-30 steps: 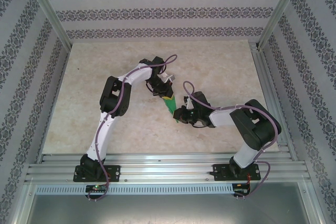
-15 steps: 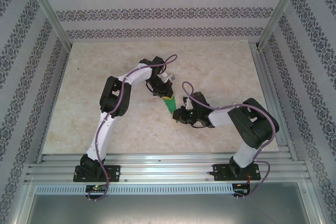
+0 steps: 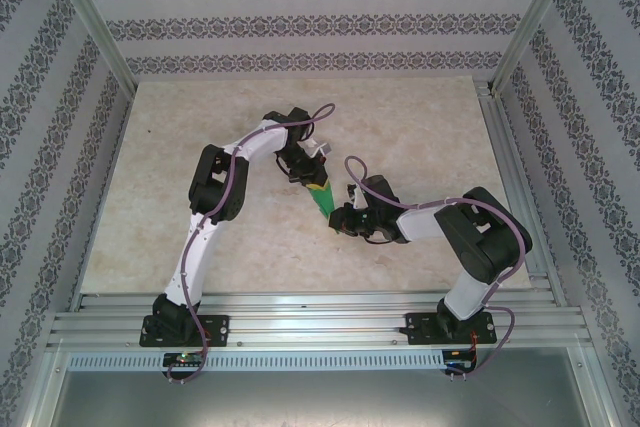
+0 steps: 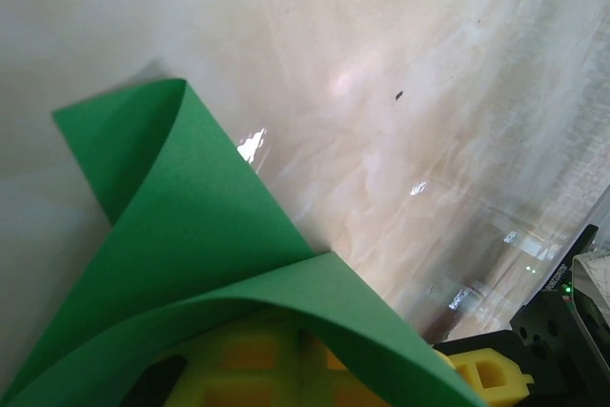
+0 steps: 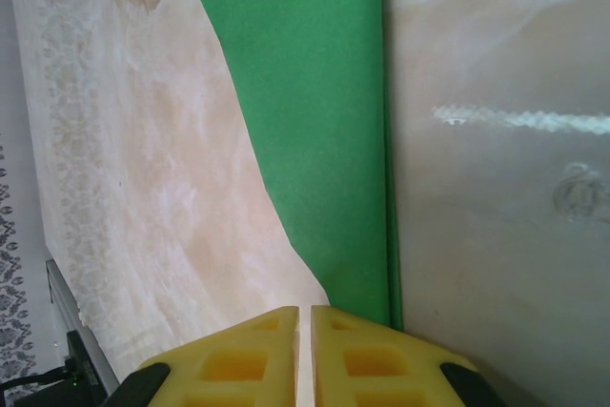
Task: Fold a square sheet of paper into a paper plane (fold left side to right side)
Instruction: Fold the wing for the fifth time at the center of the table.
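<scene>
The green sheet of paper (image 3: 322, 201), folded into a narrow pointed shape, lies mid-table between the two grippers. My left gripper (image 3: 308, 180) is at its far end, fingers shut. A raised flap of the paper (image 4: 210, 226) arches over the left gripper (image 4: 305, 345) and hides its fingertips, so I cannot tell whether paper is pinched. My right gripper (image 3: 340, 219) is at the near pointed end. In the right wrist view the paper (image 5: 315, 121) runs away from the right gripper (image 5: 304, 310). Its fingers are shut to a thin slit, and the right fingertip (image 5: 357, 326) lies on the paper's tip.
Aluminium rails (image 3: 320, 307) run along the near table edge, and frame posts with patterned walls stand on the other sides. The right arm's black wrist part (image 4: 558, 316) sits close beside the left gripper. A small dark speck (image 4: 398, 95) lies on the beige tabletop.
The right gripper has stayed in place at the paper's near tip. The left gripper and the paper have kept their place.
</scene>
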Tool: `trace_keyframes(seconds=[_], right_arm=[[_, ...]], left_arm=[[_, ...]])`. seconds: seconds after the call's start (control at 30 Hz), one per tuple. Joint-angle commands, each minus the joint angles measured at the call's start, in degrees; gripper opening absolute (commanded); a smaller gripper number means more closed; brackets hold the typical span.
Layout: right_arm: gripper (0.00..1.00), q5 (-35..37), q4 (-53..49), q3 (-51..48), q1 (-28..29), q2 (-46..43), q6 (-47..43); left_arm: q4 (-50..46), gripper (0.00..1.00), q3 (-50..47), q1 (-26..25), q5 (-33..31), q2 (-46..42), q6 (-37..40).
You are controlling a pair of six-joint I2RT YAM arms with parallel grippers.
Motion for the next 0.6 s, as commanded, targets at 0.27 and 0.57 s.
trace_keyframes(seconds=[0.27,0.57], right_arm=[[0.12,0.5,-6.0,-2.7,0.7,4.7,-0.2],[0.12,0.7,-5.9,-2.1,0.7,5.3,-0.2]], left_arm=[[-2.8,0.18,9.6,5.5,-6.6,-2.4,1.0],[3.5,0.11,-0.7,6.6,-2.7,-14.0,-1.0]])
